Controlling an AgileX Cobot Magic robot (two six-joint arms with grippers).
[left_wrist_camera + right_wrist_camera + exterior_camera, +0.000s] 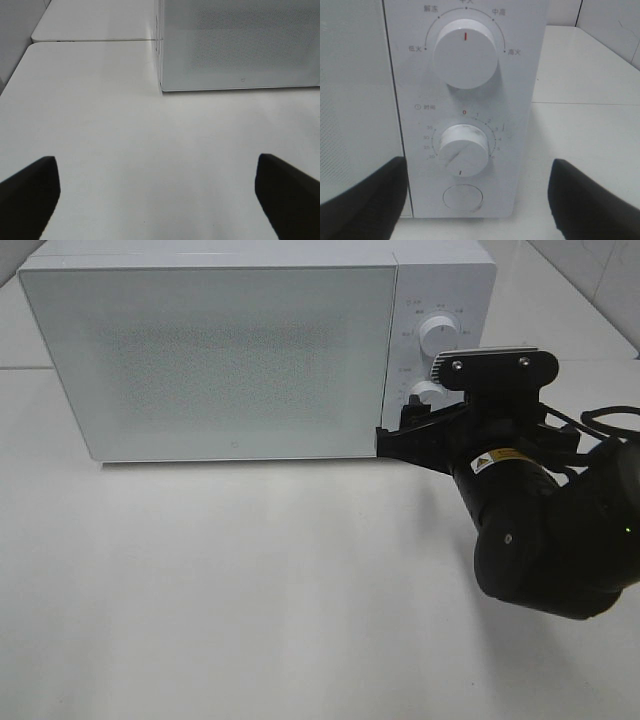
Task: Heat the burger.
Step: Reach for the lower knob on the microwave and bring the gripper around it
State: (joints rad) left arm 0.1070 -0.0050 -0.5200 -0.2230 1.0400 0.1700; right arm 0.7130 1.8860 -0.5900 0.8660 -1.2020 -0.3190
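Right arm (540,530) stretched forward | right gripper (480,197) spread before timer knob (464,150) | left gripper (157,195) spread over table (100,125)

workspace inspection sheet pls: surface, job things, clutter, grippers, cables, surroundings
Surface: white tabletop, no marks seen.
Job's things: burger not seen; white box-shaped microwave has its frosted door shut; white round timer dial has its mark pointing down, away from 0.
Clutter: nothing seen.
Grippers: left gripper open over the tabletop, holding nothing; right gripper open, one finger on each side of the timer dial.
Cables: black cable loops beside the right arm.
Surroundings: pale tiles behind the microwave; second white table beyond.
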